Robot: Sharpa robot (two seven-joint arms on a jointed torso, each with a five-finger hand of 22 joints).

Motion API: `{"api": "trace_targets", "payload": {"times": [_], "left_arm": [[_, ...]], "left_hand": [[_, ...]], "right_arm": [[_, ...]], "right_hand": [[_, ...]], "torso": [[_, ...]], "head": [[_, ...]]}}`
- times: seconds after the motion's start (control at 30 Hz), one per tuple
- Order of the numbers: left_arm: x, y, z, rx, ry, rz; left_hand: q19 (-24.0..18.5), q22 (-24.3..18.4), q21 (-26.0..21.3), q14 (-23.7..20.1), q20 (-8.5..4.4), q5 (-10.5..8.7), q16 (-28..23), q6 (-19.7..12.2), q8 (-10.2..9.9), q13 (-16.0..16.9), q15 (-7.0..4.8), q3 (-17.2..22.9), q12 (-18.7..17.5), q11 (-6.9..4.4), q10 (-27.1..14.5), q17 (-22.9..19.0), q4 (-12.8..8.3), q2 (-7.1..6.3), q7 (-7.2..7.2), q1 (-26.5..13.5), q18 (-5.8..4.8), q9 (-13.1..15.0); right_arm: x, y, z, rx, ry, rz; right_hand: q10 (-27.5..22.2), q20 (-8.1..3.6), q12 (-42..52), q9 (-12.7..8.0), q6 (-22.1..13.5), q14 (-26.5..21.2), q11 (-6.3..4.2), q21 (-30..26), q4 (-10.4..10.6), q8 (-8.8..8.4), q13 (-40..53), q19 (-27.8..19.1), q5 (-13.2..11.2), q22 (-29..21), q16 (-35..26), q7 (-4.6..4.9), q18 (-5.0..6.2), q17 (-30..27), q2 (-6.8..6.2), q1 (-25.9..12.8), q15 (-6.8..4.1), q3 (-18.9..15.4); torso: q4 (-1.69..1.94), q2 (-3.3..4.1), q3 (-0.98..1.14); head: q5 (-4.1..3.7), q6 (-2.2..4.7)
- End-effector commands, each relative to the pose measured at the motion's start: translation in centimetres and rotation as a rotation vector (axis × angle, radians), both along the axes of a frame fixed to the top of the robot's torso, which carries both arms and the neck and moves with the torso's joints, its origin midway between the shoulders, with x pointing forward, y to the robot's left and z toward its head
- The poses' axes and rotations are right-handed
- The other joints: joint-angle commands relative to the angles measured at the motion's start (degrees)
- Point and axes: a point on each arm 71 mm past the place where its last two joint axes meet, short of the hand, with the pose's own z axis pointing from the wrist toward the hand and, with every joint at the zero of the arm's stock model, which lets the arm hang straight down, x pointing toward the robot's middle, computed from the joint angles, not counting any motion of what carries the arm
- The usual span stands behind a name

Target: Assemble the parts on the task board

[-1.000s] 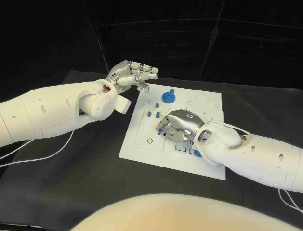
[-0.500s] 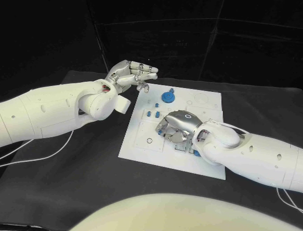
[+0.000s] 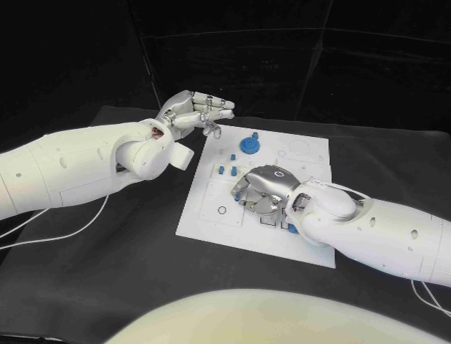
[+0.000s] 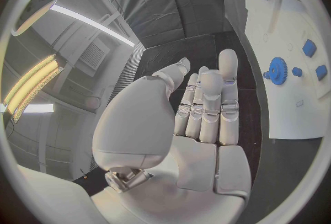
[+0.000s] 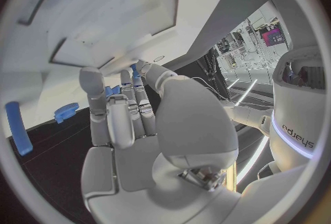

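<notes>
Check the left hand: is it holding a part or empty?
Empty. The left hand is raised beside the task board, palm bare and fingers extended in the left wrist view, nothing between them.

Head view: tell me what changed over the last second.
Little changed. The right hand edged slightly toward the near-left over the task board, fingers down on its middle. The left hand stayed raised off the board's far-left corner, and the blue gear did not move.

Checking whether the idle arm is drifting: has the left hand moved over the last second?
No. The left hand hovers at the same spot beside the task board's far left corner, holding nothing.
</notes>
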Motion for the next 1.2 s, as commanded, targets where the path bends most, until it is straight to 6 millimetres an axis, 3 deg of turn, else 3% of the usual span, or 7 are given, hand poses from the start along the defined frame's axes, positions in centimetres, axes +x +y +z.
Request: {"api": "trace_targets", "payload": {"times": [0.03, 0.33, 0.53, 0.7, 0.97, 1.2], "left_arm": [[0.0, -0.1, 0.1, -0.009, -0.001, -0.011], [0.0, -0.1, 0.1, -0.009, 0.0, -0.012], [0.0, 0.0, 0.1, -0.008, 0.001, -0.011], [0.0, 0.0, 0.1, -0.008, 0.002, -0.011], [0.1, 0.0, 0.0, -0.007, 0.002, -0.01], [0.1, -0.1, -0.1, -0.006, 0.005, -0.013]], "left_hand": [[-0.2, -0.1, 0.0, -0.4, 0.33, -0.15, -0.2, -0.3, -0.2, 0.0, 0.17, -0.4, 0.3, -0.12, -0.4, 0.0, 0.1, 0.42, 0.27, 0.0, 0.71, 0.0], [-0.2, -0.1, 0.0, -0.4, 0.33, -0.15, -0.2, -0.3, -0.2, 0.0, 0.17, -0.4, 0.3, -0.12, -0.4, 0.0, 0.1, 0.42, 0.27, 0.0, 0.71, 0.0], [-0.2, -0.1, 0.0, -0.4, 0.33, -0.15, -0.2, -0.3, -0.2, 0.0, 0.17, -0.4, 0.3, -0.12, -0.4, 0.0, 0.1, 0.42, 0.27, 0.0, 0.71, 0.0], [-0.2, -0.1, 0.0, -0.4, 0.33, -0.15, -0.2, -0.3, -0.2, 0.0, 0.17, -0.4, 0.3, -0.12, -0.4, 0.0, 0.1, 0.42, 0.27, 0.0, 0.71, 0.0], [-0.2, -0.1, -0.1, -0.4, 0.34, -0.15, -0.2, -0.3, -0.2, 0.1, 0.18, -0.4, 0.4, -0.11, -0.5, -0.1, 0.1, 0.45, 0.28, 0.0, 0.71, -0.1], [-0.2, -0.1, -0.1, -0.4, 0.34, -0.15, -0.2, -0.3, -0.2, 0.1, 0.18, -0.4, 0.4, -0.11, -0.5, -0.1, 0.1, 0.45, 0.28, 0.0, 0.71, -0.1]], "right_arm": [[0.0, -0.1, 0.3, 0.034, -0.026, -0.015], [-0.4, -0.9, 1.3, 0.127, -0.064, -0.038], [-1.0, -2.5, 2.1, 0.15, -0.052, -0.065], [0.0, -5.0, 3.6, 0.132, -0.006, -0.135], [2.6, -10.2, 6.3, 0.048, 0.04, -0.238], [3.4, -11.8, 6.7, -0.002, 0.027, -0.26]], "right_hand": [[-0.8, 0.22, -0.2, 0.0, -0.9, 2.9, 0.06, -0.3, 0.0, -0.23, 0.1, -0.4, -0.2, -0.3, -0.4, 0.07, 0.22, 0.3, -0.31, -0.1, 0.55, -0.6], [-1.1, 0.3, 0.0, 0.0, -1.8, 2.9, 0.07, -0.4, -0.2, -0.25, 0.2, -0.4, 0.0, -0.3, -0.4, 0.02, 0.24, 0.2, -0.44, 0.0, 0.58, -0.9], [-1.1, 0.3, 0.1, 0.0, -1.9, 2.9, 0.05, -0.3, -0.2, -0.22, 0.2, -0.3, 0.0, -0.2, -0.4, 0.01, 0.22, 0.2, -0.44, 0.0, 0.58, -0.9], [-1.0, 0.3, 0.4, 0.1, -2.2, 2.8, -0.05, -0.3, -0.1, -0.15, 0.3, -0.2, 0.0, -0.2, -0.5, -0.15, 0.22, 0.0, -0.6, -0.3, 0.53, -1.3], [-2.6, 0.17, 1.0, 0.2, -3.3, 2.7, -0.27, -1.3, 0.4, -0.07, 0.3, -0.8, 0.3, -1.6, -0.6, -0.55, 0.42, -0.3, -1.5, -1.3, 0.36, -5.0], [-3.8, 0.2, 1.3, 0.2, -3.7, 2.7, -0.21, -1.9, 0.4, -0.04, 0.2, -1.2, 0.2, -2.5, -0.7, -0.6, 0.54, -0.4, -1.39, -1.0, 0.41, -6.8]], "torso": [[0.01, -0.02, 0.02], [-0.07, -0.11, 0.02], [-0.1, -0.16, -0.01], [-0.14, -0.2, -0.01], [-0.25, -0.29, -0.03], [-0.17, -0.14, 0.05]], "head": [[-0.16, 0.2], [-0.47, 0.59], [-1.03, 1.12], [-1.99, 1.91], [-3.36, 3.24], [-4.06, 3.89]]}}
